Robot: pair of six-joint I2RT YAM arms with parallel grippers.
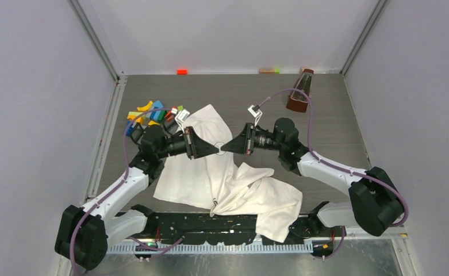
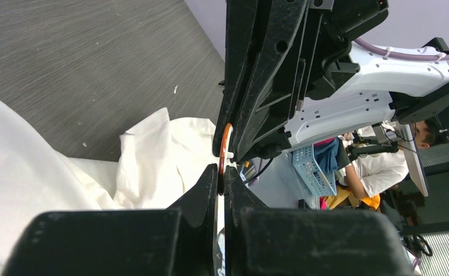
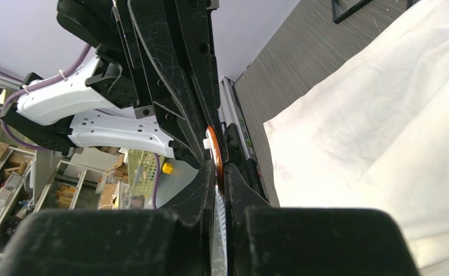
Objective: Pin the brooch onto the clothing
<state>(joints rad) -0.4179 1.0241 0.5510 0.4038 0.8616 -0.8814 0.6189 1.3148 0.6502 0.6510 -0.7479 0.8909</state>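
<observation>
The brooch (image 1: 220, 147), a small round disc with an orange rim, hangs in the air between the two gripper tips above the clothing (image 1: 210, 178), a crumpled white T-shirt on the table. My left gripper (image 1: 215, 149) is shut on the brooch's left edge and my right gripper (image 1: 225, 148) is shut on its right edge. In the left wrist view the brooch (image 2: 225, 146) stands edge-on, pinched at my left gripper (image 2: 222, 172), with the clothing (image 2: 153, 161) below. The right wrist view shows the brooch (image 3: 213, 150) nipped at my right gripper (image 3: 220, 172), beside the clothing (image 3: 383, 115).
Several coloured blocks (image 1: 150, 113) lie just behind the left arm. A brown metronome (image 1: 299, 92) stands at the back right. An orange block (image 1: 181, 71) and another small block (image 1: 269, 70) sit by the back wall. A black rail (image 1: 222, 221) runs along the near edge.
</observation>
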